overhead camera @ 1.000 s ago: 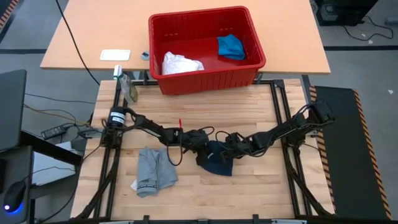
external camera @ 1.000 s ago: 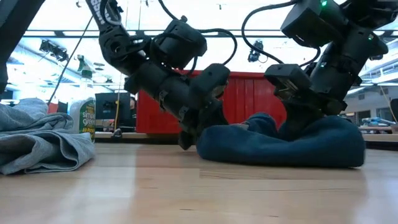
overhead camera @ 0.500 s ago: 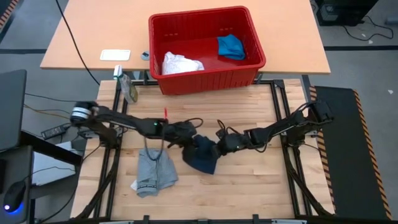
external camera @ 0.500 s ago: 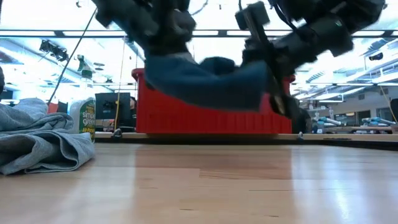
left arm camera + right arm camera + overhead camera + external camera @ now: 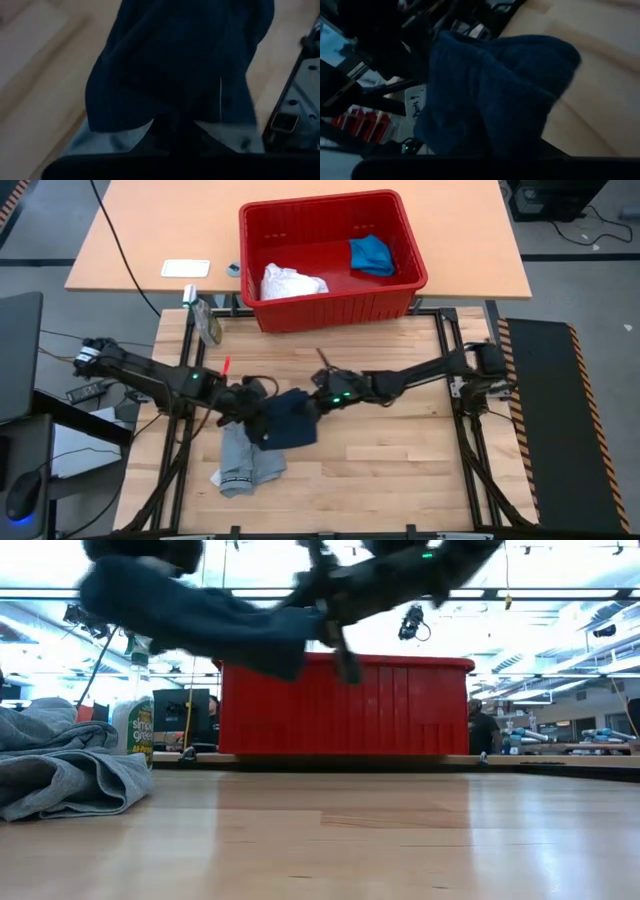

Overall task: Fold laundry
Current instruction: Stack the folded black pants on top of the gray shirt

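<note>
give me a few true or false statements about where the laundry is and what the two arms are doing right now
1. Both grippers hold the navy garment up off the table. True: the left gripper and right gripper grip opposite ends, and the low view shows it in the air.
2. The grey T-shirt is in the red basket. False: it lies on the wooden table, partly under the navy garment in the high view.
3. The white cloth sits inside the basket. True.
4. The bright blue garment lies on the wooden table. False: it is in the basket.
</note>
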